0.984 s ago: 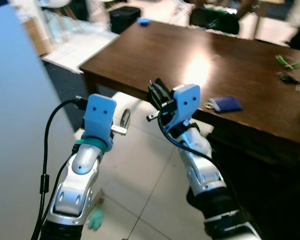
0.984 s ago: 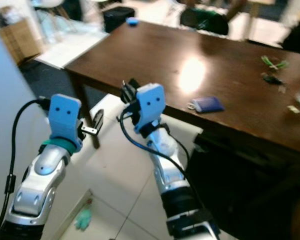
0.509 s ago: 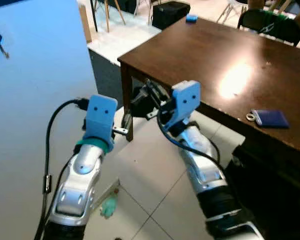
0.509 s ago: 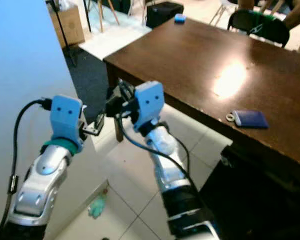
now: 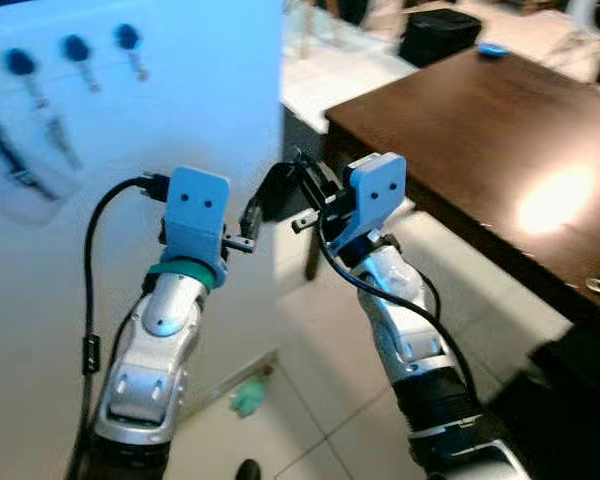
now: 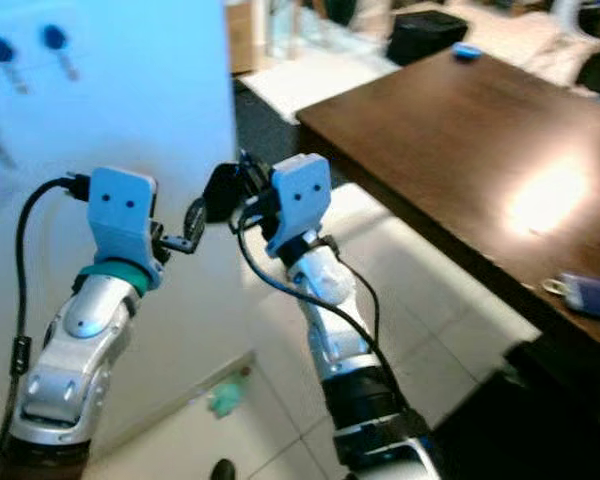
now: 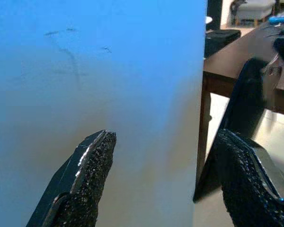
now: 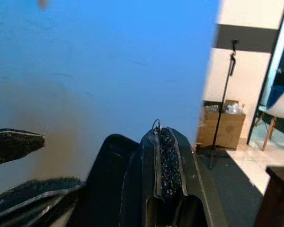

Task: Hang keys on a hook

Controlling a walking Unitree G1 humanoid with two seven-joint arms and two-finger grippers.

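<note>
The right gripper is clenched on the keys, its two fingers pressed flat together with a thin bit of metal showing at their tips. The keys' black fob hangs just beside and below those tips, on the side toward the left arm. The left gripper is released, its fingers spread wide with nothing between them. It sits just beside the fob (whether they touch, I cannot tell). Both grippers are raised close to a pale wall, near its outer corner. Up on that wall, well apart from the keys, is a row of dark blue hooks with small blurred things dangling from them. On the robot's right stands a dark brown table with a bright glare on its top and a small blue thing at its far end. The floor is pale tile, with a green scrap lying at the foot of the wall. The fob is flat, black and rounded, with a metal ring at its top.
</note>
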